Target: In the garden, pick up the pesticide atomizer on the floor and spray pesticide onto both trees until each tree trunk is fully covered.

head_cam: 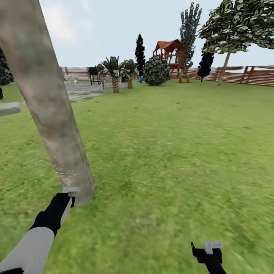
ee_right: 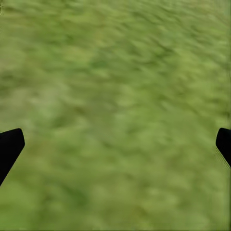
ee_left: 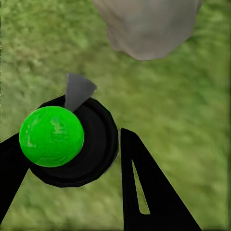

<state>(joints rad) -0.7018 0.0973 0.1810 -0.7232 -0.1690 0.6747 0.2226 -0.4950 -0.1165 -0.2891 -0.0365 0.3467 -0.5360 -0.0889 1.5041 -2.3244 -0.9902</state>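
A thick grey-brown tree trunk [head_cam: 49,114] leans across the left of the head view, with white spray specks [head_cam: 62,172] low on its bark near the base. My left gripper [head_cam: 64,199] hovers just in front of that base. In the left wrist view it [ee_left: 72,161] is shut on the pesticide atomizer [ee_left: 53,137], which has a black body, a green round top and a grey nozzle [ee_left: 77,89] aimed toward the trunk's foot [ee_left: 144,29]. A second tree [head_cam: 224,64] stands far off at the right by the fence. My right gripper [head_cam: 208,253] [ee_right: 115,144] is open over grass.
Green lawn [head_cam: 171,152] stretches ahead. Far back stand two short palms [head_cam: 115,74], a round bush [head_cam: 156,71], a red wooden playset [head_cam: 173,57], dark narrow trees [head_cam: 140,49] and the brown slat fence [head_cam: 251,76]. Grey paving stones [head_cam: 9,108] lie at the left.
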